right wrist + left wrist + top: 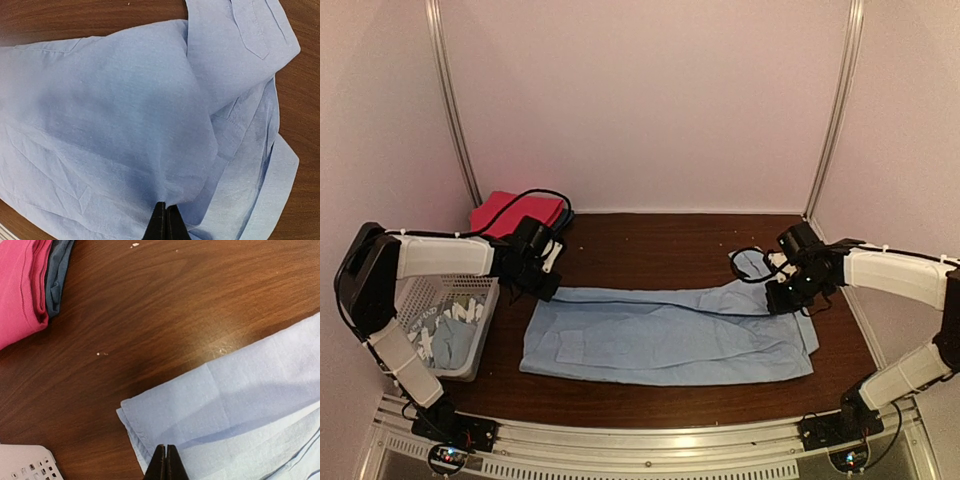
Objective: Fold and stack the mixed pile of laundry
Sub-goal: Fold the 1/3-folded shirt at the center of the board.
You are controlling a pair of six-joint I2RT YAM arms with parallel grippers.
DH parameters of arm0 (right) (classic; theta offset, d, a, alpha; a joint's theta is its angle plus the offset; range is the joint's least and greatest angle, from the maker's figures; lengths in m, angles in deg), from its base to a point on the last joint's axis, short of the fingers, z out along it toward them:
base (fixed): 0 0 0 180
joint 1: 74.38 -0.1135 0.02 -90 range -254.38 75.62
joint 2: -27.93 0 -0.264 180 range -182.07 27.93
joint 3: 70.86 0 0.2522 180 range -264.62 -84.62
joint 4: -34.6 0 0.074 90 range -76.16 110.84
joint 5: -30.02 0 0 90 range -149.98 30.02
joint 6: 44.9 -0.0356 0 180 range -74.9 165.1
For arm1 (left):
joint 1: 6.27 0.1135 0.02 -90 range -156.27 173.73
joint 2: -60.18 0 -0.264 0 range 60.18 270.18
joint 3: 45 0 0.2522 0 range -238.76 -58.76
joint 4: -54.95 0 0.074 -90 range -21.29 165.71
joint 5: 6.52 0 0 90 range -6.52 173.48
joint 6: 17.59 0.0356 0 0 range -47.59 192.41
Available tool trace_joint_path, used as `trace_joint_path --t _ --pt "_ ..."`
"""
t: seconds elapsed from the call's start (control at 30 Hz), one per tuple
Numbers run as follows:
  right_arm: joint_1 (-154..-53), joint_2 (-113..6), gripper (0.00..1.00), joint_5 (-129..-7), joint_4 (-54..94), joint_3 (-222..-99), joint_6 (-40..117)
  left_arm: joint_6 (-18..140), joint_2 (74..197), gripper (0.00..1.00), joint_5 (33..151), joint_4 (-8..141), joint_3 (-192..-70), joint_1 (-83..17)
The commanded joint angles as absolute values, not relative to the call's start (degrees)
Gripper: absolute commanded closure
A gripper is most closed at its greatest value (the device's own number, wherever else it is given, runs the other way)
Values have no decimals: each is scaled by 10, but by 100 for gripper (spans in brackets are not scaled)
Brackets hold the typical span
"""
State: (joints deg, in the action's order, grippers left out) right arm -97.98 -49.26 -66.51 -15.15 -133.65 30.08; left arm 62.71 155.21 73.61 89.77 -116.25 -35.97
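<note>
A large plain light blue shirt (660,340) lies folded lengthwise across the middle of the brown table (650,240). My left gripper (545,288) is at its far left corner, shut, with the folded-over top layer (250,390) running into the tips (165,449). On the far right end my right gripper (780,300) is shut on the shirt, and the cloth (100,100) tents up into its tips (166,206). The far edge runs straight between both grippers. Another light blue garment with white print (450,325) lies in the basket.
A white perforated basket (480,365) stands at the left edge, its corner (25,465) near my left gripper. A folded magenta cloth (515,212) lies at the back left, with a blue-grey cloth (57,275) beside it. White walls enclose three sides of the table.
</note>
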Motion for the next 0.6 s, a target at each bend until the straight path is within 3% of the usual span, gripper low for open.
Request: trace_joint_path --t 0.0,0.07,0.1,0.2,0.3,0.43,0.57 --pt "-996 -509 100 -651 -188 -1359 292 611 1538 100 717 930 -1162 -361" --pt "-998 -505 100 -664 -200 -1366 289 609 1538 100 717 947 -1172 -361" --pt "-998 -502 100 -672 -207 -1371 289 609 1534 92 718 951 -1173 -362" --pt "-998 -489 69 -668 -238 -1398 288 608 1494 71 737 945 -1173 -364" --pt "-998 -465 50 -647 -235 -1416 288 621 1460 62 763 924 -1184 -364" --pt "-994 -488 48 -638 -189 -1448 299 629 1500 61 816 908 -1234 -366" --pt "-995 -573 56 -680 -147 -1485 305 631 1582 63 822 904 -1286 -396"
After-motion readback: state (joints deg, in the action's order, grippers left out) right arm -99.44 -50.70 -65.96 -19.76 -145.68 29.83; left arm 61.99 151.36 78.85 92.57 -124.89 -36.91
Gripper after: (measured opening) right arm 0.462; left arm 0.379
